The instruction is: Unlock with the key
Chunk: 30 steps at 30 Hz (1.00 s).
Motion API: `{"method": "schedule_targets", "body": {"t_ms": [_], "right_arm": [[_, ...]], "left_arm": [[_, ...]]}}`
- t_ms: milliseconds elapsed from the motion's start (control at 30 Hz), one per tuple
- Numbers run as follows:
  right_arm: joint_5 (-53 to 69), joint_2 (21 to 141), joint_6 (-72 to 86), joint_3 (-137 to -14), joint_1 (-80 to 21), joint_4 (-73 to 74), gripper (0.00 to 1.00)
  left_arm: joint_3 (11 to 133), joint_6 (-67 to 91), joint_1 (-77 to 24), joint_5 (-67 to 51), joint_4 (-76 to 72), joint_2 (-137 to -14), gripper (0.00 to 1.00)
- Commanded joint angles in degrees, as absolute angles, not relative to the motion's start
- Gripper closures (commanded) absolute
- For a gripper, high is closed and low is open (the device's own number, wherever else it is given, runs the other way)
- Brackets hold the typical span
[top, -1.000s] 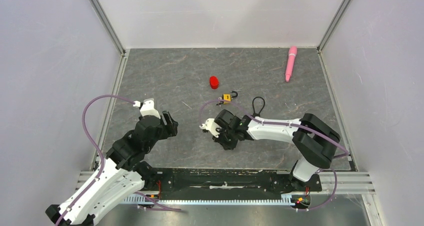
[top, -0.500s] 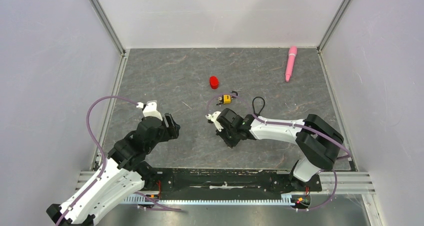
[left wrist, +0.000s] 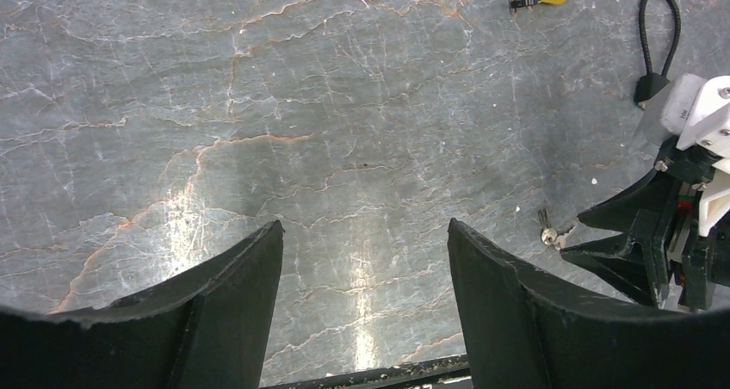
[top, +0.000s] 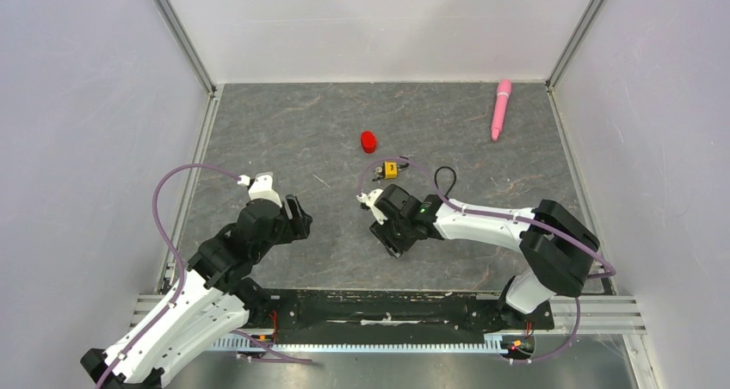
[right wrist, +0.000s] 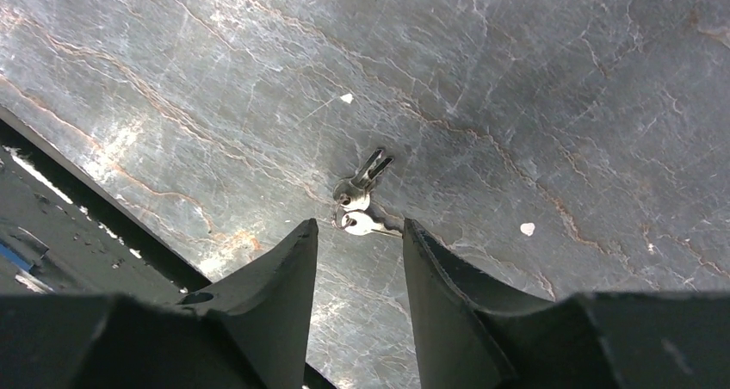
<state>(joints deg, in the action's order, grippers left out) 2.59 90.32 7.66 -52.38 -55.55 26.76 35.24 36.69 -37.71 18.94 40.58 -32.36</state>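
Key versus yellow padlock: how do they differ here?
The key is silvery, thin and smaller; the padlock is yellow and blocky. The key lies just ahead of the right pincer; the padlock lies farther back, near the red cap. Both rest on the table, ungripped.

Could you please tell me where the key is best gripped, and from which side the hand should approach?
Grip the key by its rounded head end, its bulkiest part. It lies flat on the table, so come straight down from above, one finger each side of the head; the thin blade offers little to pinch. The open right hand hangs right over it.
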Motion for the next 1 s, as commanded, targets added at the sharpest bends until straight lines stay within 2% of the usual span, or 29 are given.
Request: {"method": "schedule_targets", "body": {"t_ms": [0,367,500,667,967], "right_arm": [[1.58,91.39,8.15,-54.73,-55.84,27.84,0.56],[-1.98,97.85,8.48,-56.65,-58.88,28.04,0.58],[-2.92,98.08,8.26,-55.7,-59.07,27.94,0.68],[-2.6,95.75,8.78,-53.73,-59.06,25.75,0.86],[-3.67,88.77,10.52,-52.12,-58.86,21.4,1.0]], "left_arm": [[35.12,36.94,-37.45,18.36,38.54,-32.37,0.25],[35.0,36.12,-37.46,18.41,38.0,-32.96,0.25],[34.67,36.24,-37.45,17.42,37.46,-32.8,0.25],[33.59,37.36,-37.45,13.35,35.08,-32.82,0.25],[30.5,40.48,-37.53,3.62,26.75,-35.0,0.26]]}}
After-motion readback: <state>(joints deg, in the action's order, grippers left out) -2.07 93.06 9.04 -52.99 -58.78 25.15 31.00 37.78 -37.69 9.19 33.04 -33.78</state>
